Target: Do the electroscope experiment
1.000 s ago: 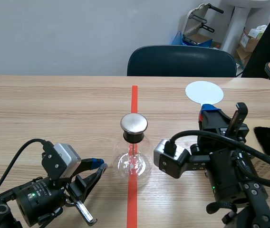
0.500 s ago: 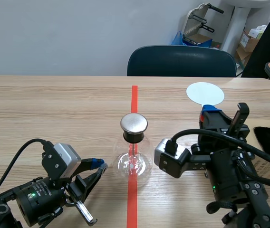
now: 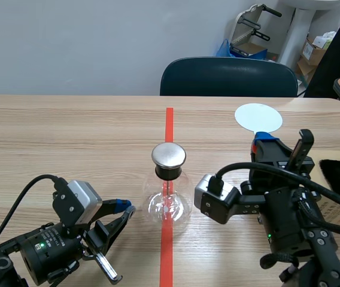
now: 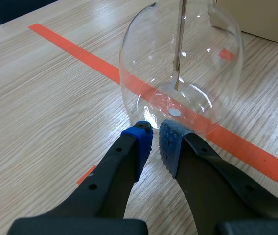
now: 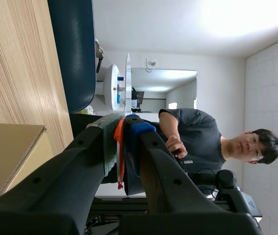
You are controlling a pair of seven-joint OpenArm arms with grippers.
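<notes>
My right hand (image 3: 264, 142) clenches the white disc (image 3: 257, 116); I should bring it gently to the electroscope's cap (image 3: 169, 155).

Clear glass flask with metal disc cap (image 3: 169, 200) stands mid-bench. Right arm's fingers (image 5: 149, 152), clamped on white round paddle (image 3: 257, 116), block its right flank. Bare wooden bench (image 3: 68, 131) left of the flask and beyond it gives passage.

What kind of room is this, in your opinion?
Probably an office or lab room used for robot trials: a wooden table, an office chair behind it, cardboard boxes in the corner, a glass electroscope on the table.
</notes>
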